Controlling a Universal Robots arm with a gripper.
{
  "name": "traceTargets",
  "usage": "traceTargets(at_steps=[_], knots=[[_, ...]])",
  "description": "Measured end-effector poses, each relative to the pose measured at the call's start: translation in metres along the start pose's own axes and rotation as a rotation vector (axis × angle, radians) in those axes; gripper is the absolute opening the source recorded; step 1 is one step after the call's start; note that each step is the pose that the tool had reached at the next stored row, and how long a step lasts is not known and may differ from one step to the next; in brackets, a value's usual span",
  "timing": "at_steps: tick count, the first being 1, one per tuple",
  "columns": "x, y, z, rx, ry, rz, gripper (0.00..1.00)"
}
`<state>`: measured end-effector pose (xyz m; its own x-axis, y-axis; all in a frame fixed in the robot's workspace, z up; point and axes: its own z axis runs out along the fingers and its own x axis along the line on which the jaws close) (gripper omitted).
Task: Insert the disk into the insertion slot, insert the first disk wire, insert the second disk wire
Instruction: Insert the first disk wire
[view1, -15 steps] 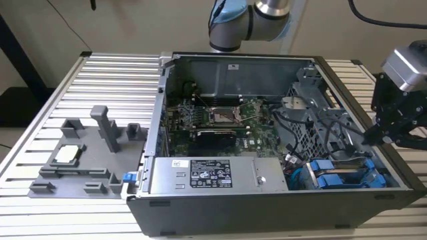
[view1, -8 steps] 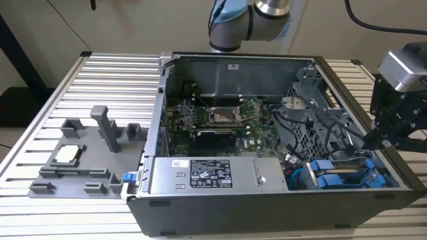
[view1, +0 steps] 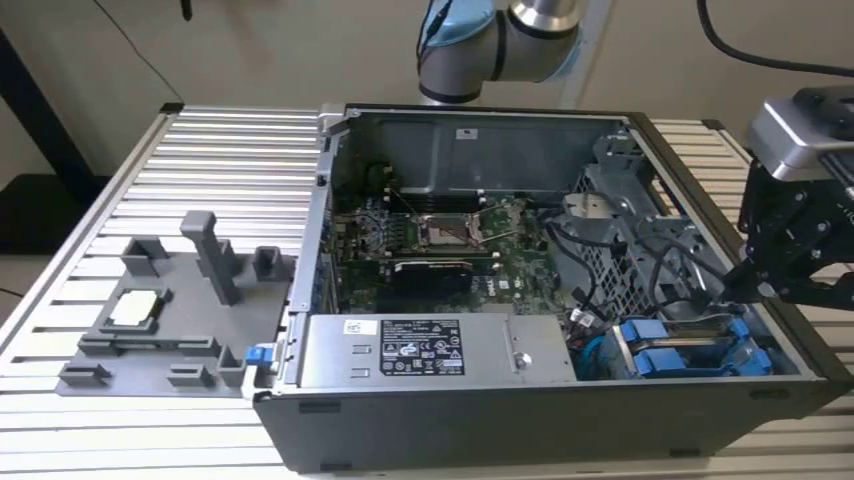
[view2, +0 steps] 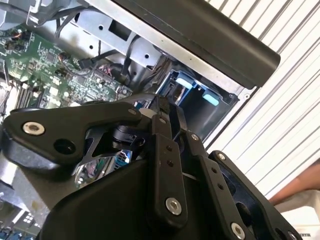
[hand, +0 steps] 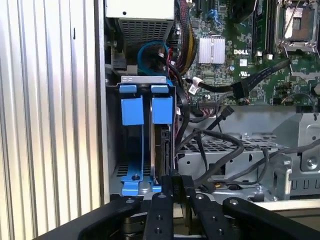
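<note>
Disk in the drive cage, pincer closed narrow over it.

In the first wrist view the disk (hand: 161, 111) stands on edge in the insertion slot (hand: 162, 161) of the drive cage (hand: 145, 79), beside a second blue carrier (hand: 132, 111). The gripper (hand: 176, 179) is at the cage's open side, in line with the disk's edge. Its fingers are drawn close together, and I cannot tell whether they touch the disk.

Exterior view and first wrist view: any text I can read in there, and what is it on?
Power supply label: print too small to read.
Sticker on the case's back wall: too small to read.
Board: a white brand logo beside the heatsink; the other markings are too small to read.
</note>
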<state>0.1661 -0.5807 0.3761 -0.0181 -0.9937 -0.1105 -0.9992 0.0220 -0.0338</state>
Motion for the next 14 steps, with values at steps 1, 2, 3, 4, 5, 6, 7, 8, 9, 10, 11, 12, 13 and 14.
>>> traceTargets(at_steps=[1,2,3,4,5,6,7,8,9,10,11,12,13,14], knots=[[-0.0003,0.0008,0.0005,0.0004,0.0003,0.005,0.19],[-0.0004,0.0018,0.0012,0.0011,0.0003,0.012,0.19],[-0.0005,0.0028,0.0019,0.0018,0.0005,0.018,0.19],[-0.0005,0.0035,0.0028,0.0023,0.0007,0.023,0.19],[-0.0004,0.0041,0.0039,0.0026,0.0007,0.026,0.19],[-0.0003,0.0045,0.0052,0.0028,0.0012,0.028,0.19],[-0.0002,0.0046,0.0067,0.0023,0.0016,0.029,0.19],[0.0,0.0047,0.0083,0.0017,0.0018,0.03,0.19],[0.0002,0.0047,0.0098,0.0014,0.0021,0.03,0.19],[0.0003,0.0048,0.0114,0.0011,0.0019,0.03,0.19],[0.0005,0.0049,0.0129,0.0009,0.002,0.03,0.19],[0.0006,0.005,0.0144,0.0005,0.002,0.03,0.19],[0.0008,0.005,0.0157,0.0001,0.0019,0.03,0.19],[0.0009,0.005,0.0168,-0.0004,0.002,0.03,0.19]])
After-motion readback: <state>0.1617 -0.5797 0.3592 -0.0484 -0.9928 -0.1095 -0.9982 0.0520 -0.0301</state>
